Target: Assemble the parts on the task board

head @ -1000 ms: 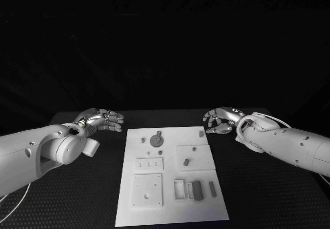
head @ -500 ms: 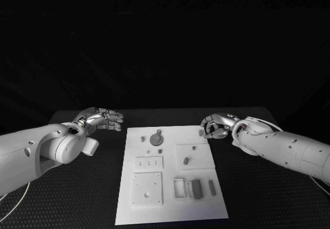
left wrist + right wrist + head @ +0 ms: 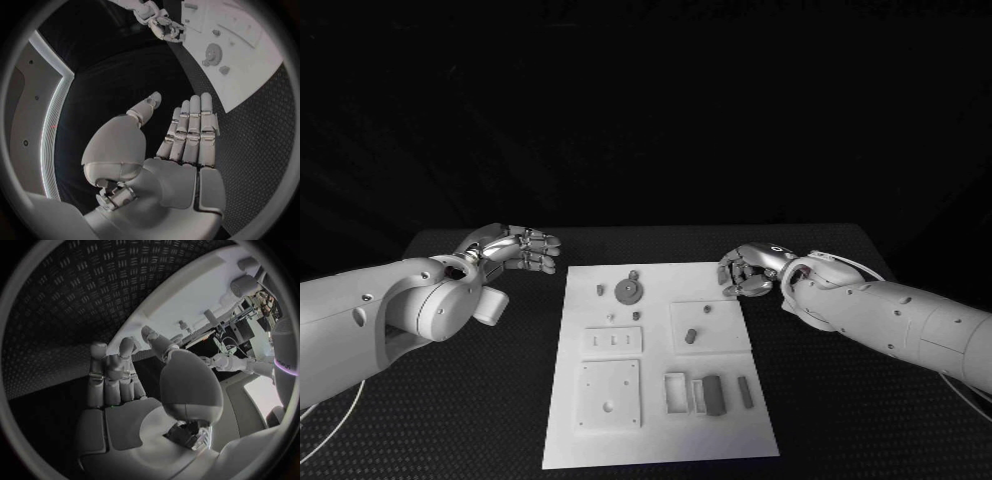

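Parts lie loose on top of the task board, mid-bench; I judge assembly not begun. Left robot hand hovers off the far left corner, fingers extended, holding nothing. Right robot hand, empty, fingers loosely curled, has crept in to the far right edge; next it must pinch a piece there.

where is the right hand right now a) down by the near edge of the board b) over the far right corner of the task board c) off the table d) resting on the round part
b: the right hand hangs at the far right corner of the white task board, holding nothing, well away from the round part.
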`<state>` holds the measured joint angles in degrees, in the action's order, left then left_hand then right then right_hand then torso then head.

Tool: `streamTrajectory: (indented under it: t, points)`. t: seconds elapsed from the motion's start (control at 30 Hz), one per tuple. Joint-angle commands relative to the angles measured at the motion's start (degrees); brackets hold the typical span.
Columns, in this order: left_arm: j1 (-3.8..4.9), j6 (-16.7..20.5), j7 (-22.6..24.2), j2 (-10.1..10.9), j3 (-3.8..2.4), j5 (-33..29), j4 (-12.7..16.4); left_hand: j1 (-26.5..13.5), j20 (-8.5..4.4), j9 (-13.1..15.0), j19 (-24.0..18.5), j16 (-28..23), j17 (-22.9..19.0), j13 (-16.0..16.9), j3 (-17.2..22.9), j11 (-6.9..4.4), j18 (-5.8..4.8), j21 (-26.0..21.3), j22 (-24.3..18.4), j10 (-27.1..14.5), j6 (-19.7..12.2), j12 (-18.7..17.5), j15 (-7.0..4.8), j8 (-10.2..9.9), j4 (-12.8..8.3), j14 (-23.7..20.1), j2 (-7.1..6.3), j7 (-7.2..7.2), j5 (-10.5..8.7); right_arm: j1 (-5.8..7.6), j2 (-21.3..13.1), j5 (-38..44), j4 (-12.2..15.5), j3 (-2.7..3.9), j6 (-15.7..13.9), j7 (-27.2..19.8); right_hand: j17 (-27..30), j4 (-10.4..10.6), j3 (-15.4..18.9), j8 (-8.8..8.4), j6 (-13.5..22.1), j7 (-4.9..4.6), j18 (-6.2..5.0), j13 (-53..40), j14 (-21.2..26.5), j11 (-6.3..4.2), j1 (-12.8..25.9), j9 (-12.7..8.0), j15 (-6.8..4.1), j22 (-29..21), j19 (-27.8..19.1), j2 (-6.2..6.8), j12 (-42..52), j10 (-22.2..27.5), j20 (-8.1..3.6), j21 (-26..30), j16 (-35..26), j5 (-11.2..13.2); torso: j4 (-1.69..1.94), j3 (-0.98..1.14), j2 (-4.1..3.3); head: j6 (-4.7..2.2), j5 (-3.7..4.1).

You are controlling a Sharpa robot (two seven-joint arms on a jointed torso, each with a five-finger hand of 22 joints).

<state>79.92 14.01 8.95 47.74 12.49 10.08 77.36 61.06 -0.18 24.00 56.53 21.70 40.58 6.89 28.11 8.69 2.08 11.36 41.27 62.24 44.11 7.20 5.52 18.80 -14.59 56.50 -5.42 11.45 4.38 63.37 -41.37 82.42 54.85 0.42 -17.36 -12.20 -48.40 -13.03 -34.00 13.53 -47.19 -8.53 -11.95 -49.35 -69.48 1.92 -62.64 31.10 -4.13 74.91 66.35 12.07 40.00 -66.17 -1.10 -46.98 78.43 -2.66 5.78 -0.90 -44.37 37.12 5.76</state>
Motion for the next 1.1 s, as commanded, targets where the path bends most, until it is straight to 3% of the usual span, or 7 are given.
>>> streamTrajectory:
  t: [0.03,0.37,0.77,0.93,1.1]
  points:
    - [0.02,-0.94,0.50,-0.05,-0.03,0.19,0.17,-0.34,-0.07,-0.09,0.04,-0.27,0.10,0.07,0.01,0.08,0.90,-0.36,0.09,0.06,-0.01,0.01,-0.05,-0.12,-0.26,0.40,0.19,0.55,-0.34,-0.09,0.18,-0.34,-0.45,0.01,0.65,-0.51,-0.12,-0.06,0.20,0.13,-0.52,-0.06,-3.05,-1.65,-0.39,0.05,-0.03,-0.01,-0.20,0.98,0.46,-0.79,1.25,0.59,-0.04,-0.31,0.42,-0.09,0.00,-0.06,0.02,0.10,-0.01]
    - [0.02,-1.04,0.41,-0.01,-0.03,0.20,0.24,-0.39,-0.06,-0.10,0.03,-0.32,0.14,0.08,-0.01,0.09,0.90,-0.38,0.10,0.04,-0.03,-0.01,-0.04,-0.13,-0.23,0.40,0.21,0.56,-0.33,-0.24,0.82,-0.57,-0.94,0.01,0.07,-0.55,-0.18,-0.03,0.07,0.10,-0.80,0.00,-3.05,-3.86,-0.45,0.03,0.17,-0.02,-0.24,1.07,0.56,-2.02,2.64,1.20,-0.17,-0.54,0.74,-0.08,-0.13,0.00,0.00,0.07,-0.19]
    - [0.03,-1.24,0.27,0.10,-0.04,0.20,0.37,-0.48,-0.06,-0.11,0.02,-0.38,0.20,0.09,-0.03,0.11,0.89,-0.41,0.12,0.02,-0.04,-0.03,-0.03,-0.14,-0.17,0.40,0.25,0.56,-0.33,-0.31,1.52,-1.19,-1.40,0.01,-0.91,-0.46,-0.56,-0.67,0.58,0.33,-1.93,0.39,-3.05,-10.04,-0.96,-0.38,0.74,0.09,-0.60,1.19,1.07,-4.48,9.44,0.54,-0.55,-1.52,1.87,-0.09,-0.08,0.00,-0.04,0.18,-0.28]
    - [0.03,-1.28,0.21,0.20,-0.04,0.20,0.48,-0.52,-0.05,-0.11,0.02,-0.40,0.22,0.10,-0.04,0.11,0.89,-0.42,0.12,0.02,-0.04,-0.03,-0.03,-0.15,-0.14,0.41,0.27,0.57,-0.33,-0.50,1.82,-1.18,-1.46,0.02,-1.02,-0.40,-0.86,-0.77,0.44,0.75,-2.95,0.75,-3.05,-12.46,-1.15,-0.67,0.95,0.35,-0.92,1.24,1.24,-6.28,12.46,0.72,-0.72,-2.04,2.52,-0.08,-0.15,0.03,-0.03,0.18,-0.31]
    - [0.03,-1.37,0.17,0.17,-0.04,0.20,0.47,-0.55,-0.05,-0.11,0.02,-0.42,0.23,0.10,-0.04,0.11,0.89,-0.42,0.13,0.02,-0.05,-0.04,-0.03,-0.15,-0.12,0.41,0.27,0.57,-0.34,-0.54,1.89,-0.84,-1.67,0.02,-1.23,-0.17,-1.03,-0.91,0.44,0.95,-3.44,0.85,-3.05,-13.26,-1.19,-0.79,1.15,0.50,-1.00,1.25,1.29,-6.73,13.47,1.00,-0.82,-2.35,2.84,-0.09,-0.13,0.02,0.00,0.28,-0.32]
